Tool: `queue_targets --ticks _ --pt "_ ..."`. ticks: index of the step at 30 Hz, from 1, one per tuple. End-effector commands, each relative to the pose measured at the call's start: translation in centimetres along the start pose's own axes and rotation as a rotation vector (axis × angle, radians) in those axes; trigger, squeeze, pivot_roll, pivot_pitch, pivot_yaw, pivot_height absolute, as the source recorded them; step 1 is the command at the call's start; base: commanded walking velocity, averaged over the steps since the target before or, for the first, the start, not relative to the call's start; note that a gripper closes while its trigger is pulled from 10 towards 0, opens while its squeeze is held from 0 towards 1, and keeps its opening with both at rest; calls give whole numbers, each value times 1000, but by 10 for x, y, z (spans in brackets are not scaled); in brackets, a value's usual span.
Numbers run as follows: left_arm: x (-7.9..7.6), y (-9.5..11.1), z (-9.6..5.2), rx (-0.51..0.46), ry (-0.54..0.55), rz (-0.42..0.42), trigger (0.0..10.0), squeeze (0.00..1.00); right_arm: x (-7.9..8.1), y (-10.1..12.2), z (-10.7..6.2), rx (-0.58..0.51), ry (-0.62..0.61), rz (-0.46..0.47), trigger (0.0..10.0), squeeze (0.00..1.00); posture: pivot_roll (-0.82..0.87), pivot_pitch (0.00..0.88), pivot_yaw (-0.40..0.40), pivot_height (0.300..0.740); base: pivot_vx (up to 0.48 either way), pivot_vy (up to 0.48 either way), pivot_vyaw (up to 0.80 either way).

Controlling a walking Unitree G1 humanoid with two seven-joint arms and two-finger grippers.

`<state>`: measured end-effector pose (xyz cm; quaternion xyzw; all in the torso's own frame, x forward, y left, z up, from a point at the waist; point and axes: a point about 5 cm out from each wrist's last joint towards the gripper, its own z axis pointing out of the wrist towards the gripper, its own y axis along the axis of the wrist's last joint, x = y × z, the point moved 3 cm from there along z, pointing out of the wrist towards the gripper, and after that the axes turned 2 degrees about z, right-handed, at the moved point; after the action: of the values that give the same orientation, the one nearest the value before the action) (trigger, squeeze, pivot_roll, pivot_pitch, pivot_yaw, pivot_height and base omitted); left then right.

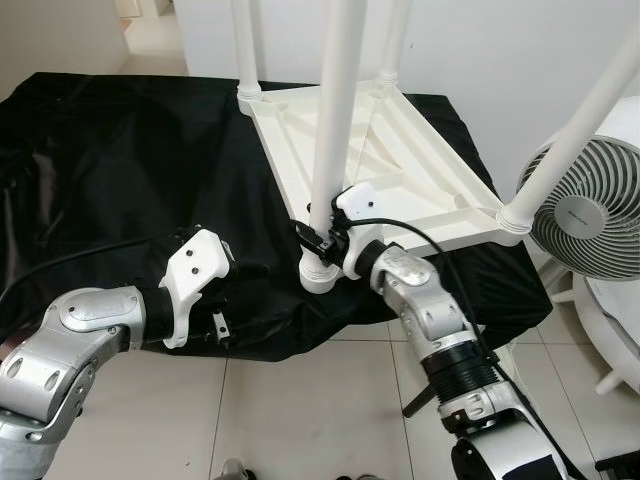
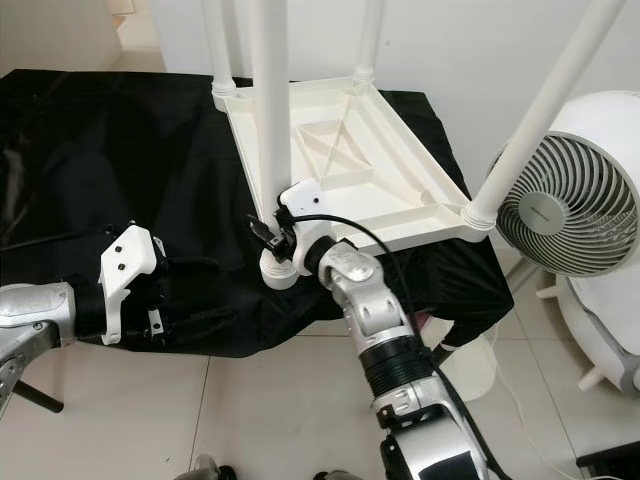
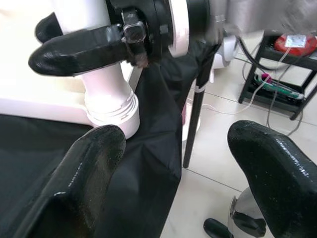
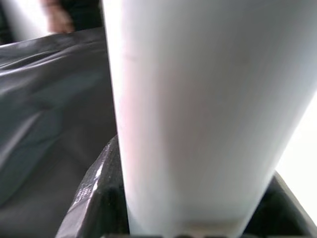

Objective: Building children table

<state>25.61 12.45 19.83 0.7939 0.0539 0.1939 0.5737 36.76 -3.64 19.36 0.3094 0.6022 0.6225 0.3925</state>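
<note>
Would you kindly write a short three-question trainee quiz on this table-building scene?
1. True or false: the white table top lies upside down on the black cloth, its legs pointing up.
2. Which gripper is closed around the near table leg? A) left gripper B) right gripper
3. What appliance stands on the floor to the robot's right?

Key
1. True.
2. B; the left gripper hangs open over the cloth beside the leg's base.
3. A white fan.

table legs point(image 1: 338, 110) cut off above
</note>
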Motion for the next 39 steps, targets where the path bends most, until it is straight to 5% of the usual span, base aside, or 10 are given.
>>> queue_targets --ticks 1,10,11,12,13,14,15,18,19,39 --pt "7 -2 0 13 56 -4 10000 0 -50 -25 -20 96 -380 52 0 0 17 119 -12 740 0 0 0" --pt "14 -2 0 16 89 3 10000 0 -42 -24 -30 65 -542 164 0 0 15 120 -8 740 0 0 0" --pt "15 -2 0 15 92 2 10000 0 -33 -19 -23 49 -453 153 8471 0 15 120 -8 740 0 0 0" --pt "15 -2 0 15 92 2 10000 0 -33 -19 -23 49 -453 153 8471 0 15 120 -8 740 0 0 0" --pt "15 -2 -1 15 96 1 10000 0 -18 -10 -15 11 -314 148 10000 376 15 120 -8 740 0 0 0" --pt "15 -2 -1 15 96 1 10000 0 -18 -10 -15 11 -314 148 10000 376 15 120 -8 740 0 0 0" --pt "15 -2 -1 15 97 1 10000 0 -14 -4 -14 -20 -264 142 10000 1000 15 120 -8 740 0 0 0" --pt "16 -2 -1 16 99 3 10000 0 -10 9 -13 -74 -216 153 10000 1000 15 120 -8 740 0 0 0" --pt "16 -2 -1 16 102 2 10000 0 -4 21 -11 -114 -104 144 10000 0 18 122 -12 740 0 0 0" --pt "17 0 0 11 104 6 10000 0 -26 7 -19 130 568 -232 10000 0 23 125 -1 740 0 0 0"
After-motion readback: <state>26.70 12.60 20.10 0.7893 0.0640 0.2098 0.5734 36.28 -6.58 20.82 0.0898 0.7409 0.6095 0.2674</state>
